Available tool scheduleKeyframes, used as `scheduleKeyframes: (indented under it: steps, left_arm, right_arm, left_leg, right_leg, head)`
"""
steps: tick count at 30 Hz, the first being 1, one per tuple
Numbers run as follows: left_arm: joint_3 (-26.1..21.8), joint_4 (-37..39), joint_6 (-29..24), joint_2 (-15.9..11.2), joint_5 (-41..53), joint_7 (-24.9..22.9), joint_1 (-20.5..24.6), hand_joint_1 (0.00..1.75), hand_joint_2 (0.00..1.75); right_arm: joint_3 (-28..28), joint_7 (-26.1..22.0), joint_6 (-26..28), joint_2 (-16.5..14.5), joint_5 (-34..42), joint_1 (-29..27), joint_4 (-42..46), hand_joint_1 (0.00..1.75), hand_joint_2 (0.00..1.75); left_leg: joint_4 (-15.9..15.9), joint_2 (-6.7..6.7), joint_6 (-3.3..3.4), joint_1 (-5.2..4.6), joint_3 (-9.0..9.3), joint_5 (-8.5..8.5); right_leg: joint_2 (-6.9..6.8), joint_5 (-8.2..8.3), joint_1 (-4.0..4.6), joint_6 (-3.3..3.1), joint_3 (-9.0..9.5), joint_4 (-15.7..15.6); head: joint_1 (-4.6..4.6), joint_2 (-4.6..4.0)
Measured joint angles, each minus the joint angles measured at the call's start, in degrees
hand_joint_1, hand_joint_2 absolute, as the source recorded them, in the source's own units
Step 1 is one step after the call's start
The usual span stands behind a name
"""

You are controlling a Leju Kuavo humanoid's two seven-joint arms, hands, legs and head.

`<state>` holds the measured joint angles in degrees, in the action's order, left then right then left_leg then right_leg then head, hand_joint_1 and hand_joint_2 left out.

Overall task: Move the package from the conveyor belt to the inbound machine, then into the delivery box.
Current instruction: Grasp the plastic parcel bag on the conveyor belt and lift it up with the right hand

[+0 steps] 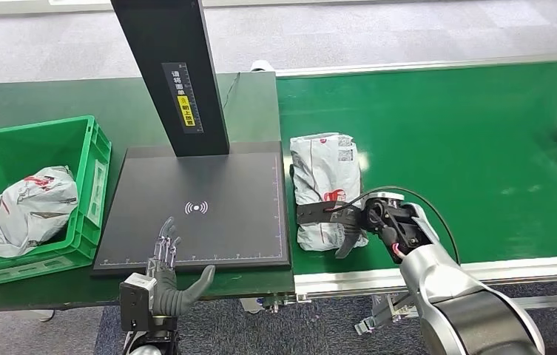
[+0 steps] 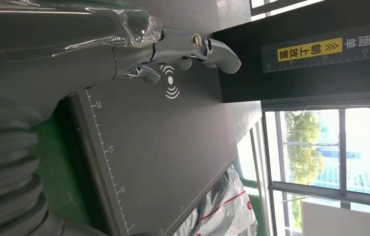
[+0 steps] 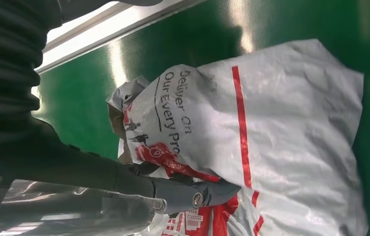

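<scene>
Head view is showing you the package [image 1: 325,188] lying on the conveyor belt [image 1: 467,148], just beside the inbound machine [image 1: 201,207]. Your right robot hand [image 1: 349,222] is over its near end; whether it has a firm grip, I cannot tell. You are judging the pickup step, so next you are lifting and carrying it onto the machine. Your left robot hand [image 1: 168,277] is hovering open at the machine's near edge. Right wrist view is giving you the package's printed lettering.
</scene>
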<state>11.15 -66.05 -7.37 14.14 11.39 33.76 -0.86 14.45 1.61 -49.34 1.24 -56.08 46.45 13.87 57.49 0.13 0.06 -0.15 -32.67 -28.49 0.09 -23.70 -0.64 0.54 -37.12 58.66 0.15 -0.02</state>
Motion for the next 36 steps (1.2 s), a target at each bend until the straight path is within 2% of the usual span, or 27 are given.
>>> scheduleKeyframes:
  steps: [1,3,4,5,16,21,25,29,33,36]
  left_arm:
    - [-0.1,0.0,-0.2,0.0,0.0,-0.1,0.0,0.0,1.75]
    - [-0.3,-0.1,-0.8,0.1,-0.1,-0.2,-0.1,0.0,1.75]
    - [-0.3,-0.2,-1.0,0.2,-0.2,-0.2,-0.2,0.0,1.75]
    - [-0.3,-0.3,-1.3,0.2,-0.3,-0.3,-0.2,0.0,1.75]
    - [-0.3,-2.1,-3.0,0.3,-1.4,-0.5,-2.2,0.0,1.75]
    - [-0.3,-3.9,-3.6,0.3,-1.6,-0.5,-3.3,0.0,1.75]
    - [-0.3,-5.2,-3.9,0.3,-1.8,-0.6,-4.1,0.0,1.75]
    - [-0.2,-6.4,-3.9,0.5,-1.8,-0.7,-3.9,0.0,1.75]
    - [0.4,-7.5,-3.6,0.9,-1.8,-0.7,-3.7,0.0,1.75]
    - [0.6,-8.1,-2.6,0.8,-1.8,-0.7,-4.0,0.0,1.75]
  right_arm:
    - [0.7,-0.4,0.0,-0.3,-0.4,-0.2,0.0,0.35,1.75]
    - [2.2,-1.0,-0.1,-0.7,-1.3,-0.6,0.0,1.23,1.75]
    - [2.8,-1.3,-0.1,-0.9,-1.6,-0.7,0.0,1.59,1.75]
    - [3.5,-1.7,-0.2,-1.0,-2.0,-0.8,0.0,1.75,1.75]
    - [12.4,-8.8,-0.3,-0.7,-9.5,-1.5,0.0,1.75,1.75]
    - [20.8,-11.2,5.9,-0.3,-17.6,-1.9,0.1,1.75,1.75]
    - [26.0,-12.3,10.0,0.7,-19.2,-2.1,0.2,1.75,1.75]
    - [28.4,-11.3,12.7,1.4,-18.7,-1.9,0.7,0.03,1.75]
    - [29.0,-7.4,19.6,1.6,-14.5,-2.6,1.7,0.0,1.75]
    - [26.9,-3.3,29.4,1.5,-8.3,-3.5,2.2,0.0,1.75]
  left_leg:
    - [0.0,0.03,-0.04,0.02,0.09,-0.04]
    - [0.0,0.11,-0.1,0.06,0.27,-0.14]
    - [0.0,0.13,-0.11,0.09,0.35,-0.18]
    - [0.0,0.14,-0.12,0.12,0.42,-0.21]
    - [0.0,0.12,-0.27,0.31,1.47,-0.63]
    - [0.0,0.09,-0.2,0.32,2.12,-0.99]
    - [-0.1,0.19,-0.04,0.32,3.12,-1.86]
    - [-0.1,0.39,0.13,0.26,3.51,-2.22]
    - [-0.1,1.18,0.19,0.26,3.42,-2.23]
    - [-0.1,1.41,0.3,0.19,2.83,-1.97]
  right_leg:
    - [0.03,-0.03,0.03,-0.04,0.08,0.0]
    - [0.08,-0.09,0.09,-0.12,0.25,0.0]
    - [0.09,-0.12,0.12,-0.14,0.33,0.0]
    - [0.1,-0.14,0.15,-0.16,0.4,0.0]
    - [0.08,-0.68,0.36,-0.25,1.39,0.0]
    - [0.06,-1.11,0.37,-0.21,2.01,-0.1]
    - [0.12,-1.9,0.34,-0.15,2.92,-0.1]
    - [0.31,-2.14,0.28,-0.04,3.29,-0.2]
    - [0.96,-1.72,0.24,-0.08,3.18,-0.2]
    - [1.13,-1.25,0.13,0.1,2.75,-0.2]
  head:
    - [0.0,0.0]
    - [0.0,0.0]
    - [0.0,-0.01]
    - [0.0,-0.01]
    - [-0.01,-0.01]
    - [-0.01,-0.01]
    - [-0.01,0.0]
    - [-0.01,-0.01]
    - [0.01,-0.01]
    - [-0.01,0.0]
